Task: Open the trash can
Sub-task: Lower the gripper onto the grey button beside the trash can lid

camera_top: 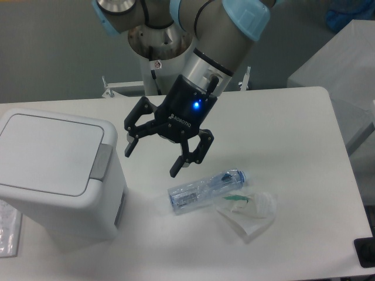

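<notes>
White bench point(293, 129), trash can point(55, 175) lid shut. Gripper point(151, 157) jaws spread, empty, near grey tab point(101, 161). I'd land one fingertip square on tab, push straight down.

One trash can point(55, 175) is counted, one gripper point(151, 160) on one arm point(220, 44), one clear plastic bottle point(205, 190), one clear plastic bag point(249, 212) with something green inside, one table point(281, 134). One flat clear packet point(9, 231) is seen at the left edge, one dark object point(364, 253) at bottom right.
</notes>
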